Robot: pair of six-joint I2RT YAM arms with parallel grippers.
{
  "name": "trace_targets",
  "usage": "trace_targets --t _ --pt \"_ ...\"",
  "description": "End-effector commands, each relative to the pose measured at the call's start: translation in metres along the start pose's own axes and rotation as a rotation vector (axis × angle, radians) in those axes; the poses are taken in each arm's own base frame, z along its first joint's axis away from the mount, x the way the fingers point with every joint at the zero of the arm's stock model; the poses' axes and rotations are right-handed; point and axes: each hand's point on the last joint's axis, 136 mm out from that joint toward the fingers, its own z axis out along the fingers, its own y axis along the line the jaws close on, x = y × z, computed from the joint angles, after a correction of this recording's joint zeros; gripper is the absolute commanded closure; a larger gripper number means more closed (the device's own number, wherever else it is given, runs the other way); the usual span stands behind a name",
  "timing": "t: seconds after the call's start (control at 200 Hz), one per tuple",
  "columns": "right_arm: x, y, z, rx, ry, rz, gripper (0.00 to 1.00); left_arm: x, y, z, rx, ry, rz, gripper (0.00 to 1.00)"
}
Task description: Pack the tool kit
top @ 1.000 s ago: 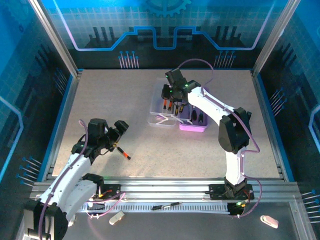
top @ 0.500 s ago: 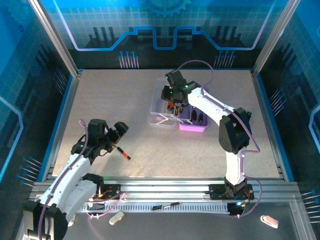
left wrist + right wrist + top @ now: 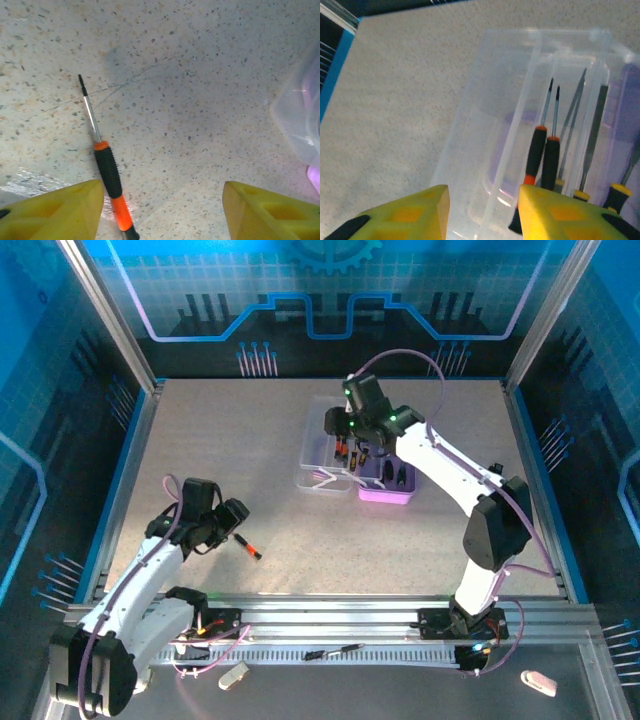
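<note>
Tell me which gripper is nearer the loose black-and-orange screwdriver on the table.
Left. The left gripper hovers right beside the black-and-orange screwdriver; the right gripper is far off, over the clear-lidded purple case.

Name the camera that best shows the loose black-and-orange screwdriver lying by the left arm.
Left wrist view: the black-and-orange screwdriver lies close up, tip, shaft and grip sharp. The top external view gives it as a tiny sliver; the right wrist camera faces the clear plastic case.
</note>
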Motion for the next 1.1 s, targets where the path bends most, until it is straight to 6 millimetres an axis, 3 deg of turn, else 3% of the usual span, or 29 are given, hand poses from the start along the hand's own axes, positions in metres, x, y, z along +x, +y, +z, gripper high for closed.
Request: trace_targets --t 0.0,0.14,0.295,0.675,0.93,1.096 --pt "0.026 -0.005 -0.002 -0.016 0.028 -0.064 0.55 0.006 0.011 0.001 -0.057 0.023 0.027 0.36" --pt "0.051 -0.021 -0.008 -0.016 0.012 -0.04 0.53 0.018 0.012 0.012 -0.077 0.083 0.048 0.41" --pt "0.072 -0.042 -0.016 0.025 0.008 -0.025 0.53 0.022 0.029 0.02 -0.154 0.072 0.046 0.48" --pt "0.059 -0.072 -0.037 0.04 -0.086 -0.01 0.52 0.031 0.038 0.051 -0.292 0.147 0.083 0.56" --pt "0.071 -0.089 -0.04 0.047 -0.084 0.022 0.51 0.023 0.045 0.055 -0.356 0.118 0.104 0.67" --pt "0.075 -0.098 -0.041 0.053 -0.079 0.047 0.51 0.02 0.045 0.059 -0.394 0.132 0.13 0.68"
